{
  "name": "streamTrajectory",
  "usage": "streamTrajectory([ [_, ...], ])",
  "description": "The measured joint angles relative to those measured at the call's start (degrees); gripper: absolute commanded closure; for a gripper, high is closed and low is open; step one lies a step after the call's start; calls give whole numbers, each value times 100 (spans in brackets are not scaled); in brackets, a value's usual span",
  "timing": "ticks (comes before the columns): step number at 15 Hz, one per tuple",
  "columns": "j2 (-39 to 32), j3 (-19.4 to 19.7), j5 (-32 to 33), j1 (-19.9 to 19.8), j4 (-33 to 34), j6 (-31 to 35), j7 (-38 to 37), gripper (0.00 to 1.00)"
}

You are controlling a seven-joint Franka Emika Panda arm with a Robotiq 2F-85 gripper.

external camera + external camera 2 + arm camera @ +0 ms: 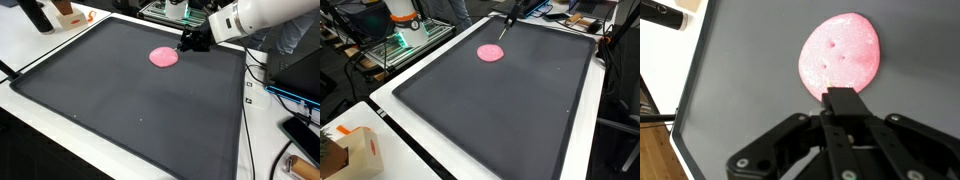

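Pink putty (841, 55) — claw (841, 96) at its edge, wide mat (745, 75) around.

A large dark gray mat (130, 100) covers most of the white bench (395, 85). In an exterior view, a cardboard box (355, 150) sits on a separate white table beside the bench, off the mat. Black cables (258, 72) trail beside the mat's edge, and a dark object (38, 15) stands beyond its far corner.
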State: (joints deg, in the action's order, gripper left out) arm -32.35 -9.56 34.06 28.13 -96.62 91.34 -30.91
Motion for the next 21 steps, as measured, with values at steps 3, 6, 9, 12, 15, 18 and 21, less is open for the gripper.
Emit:
streamTrajectory([
  [3,36,15,-15,-84,11,10,102,97],
  [6,130,20,-106,-230,10,71,270,97],
  [9,259,23,-255,-409,-5,194,488,97],
  [12,429,33,-389,-566,-70,361,720,97],
  [15,648,41,-553,-722,-226,617,972,97],
  [18,889,43,-718,-879,-431,888,1242,97],
  [21,1134,42,-905,-1032,-657,1147,1556,97],
])
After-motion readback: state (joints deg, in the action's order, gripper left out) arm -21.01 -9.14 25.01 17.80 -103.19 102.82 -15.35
